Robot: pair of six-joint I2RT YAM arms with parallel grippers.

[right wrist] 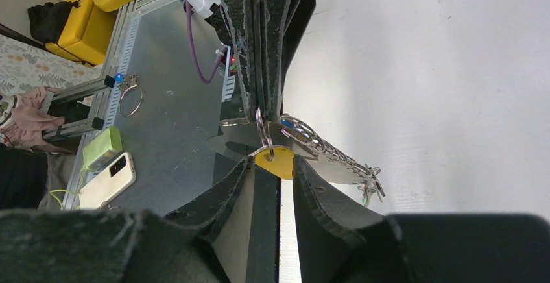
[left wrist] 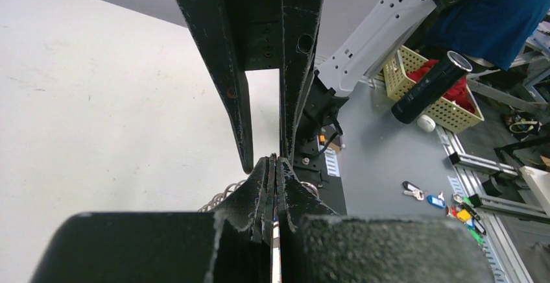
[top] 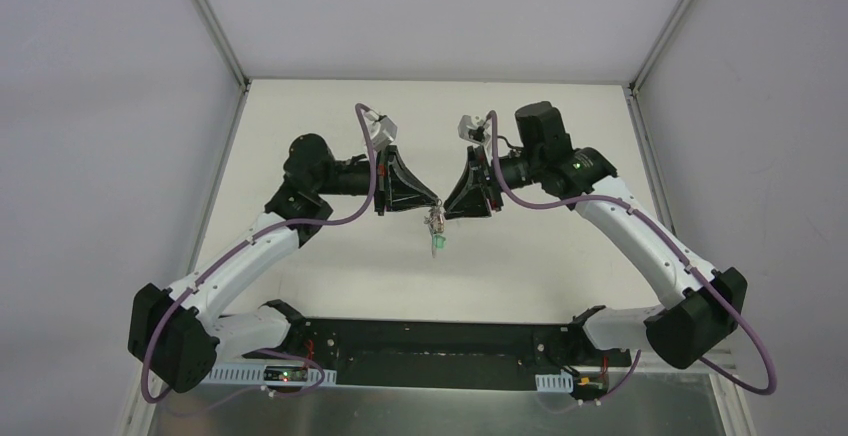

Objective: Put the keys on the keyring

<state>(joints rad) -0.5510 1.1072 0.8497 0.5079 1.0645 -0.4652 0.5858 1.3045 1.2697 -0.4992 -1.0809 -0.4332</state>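
Note:
Both grippers meet tip to tip above the middle of the table. My left gripper [top: 436, 202] [left wrist: 275, 161] is shut, with a thin silver strip of the keyring between its pads. In the right wrist view its fingers [right wrist: 263, 49] pinch the keyring's metal ring [right wrist: 261, 126], which runs through the hole of a yellow key head [right wrist: 280, 166]. My right gripper [top: 447, 208] [right wrist: 274, 159] has its jaws apart, and the yellow head sits right at the gap between the tips. A wire coil [right wrist: 324, 145] trails off to more small keys [right wrist: 371, 189] [top: 437, 241], which dangle below the grippers.
Beyond the white table [top: 330, 276] a grey tabletop holds loose keys [left wrist: 412, 191] and coloured tags [left wrist: 464, 215]. A yellow basket [left wrist: 477, 111] and a black cylinder [left wrist: 431, 85] stand there too. A phone [right wrist: 110, 179] and a green case [right wrist: 102, 148] lie beside the frame.

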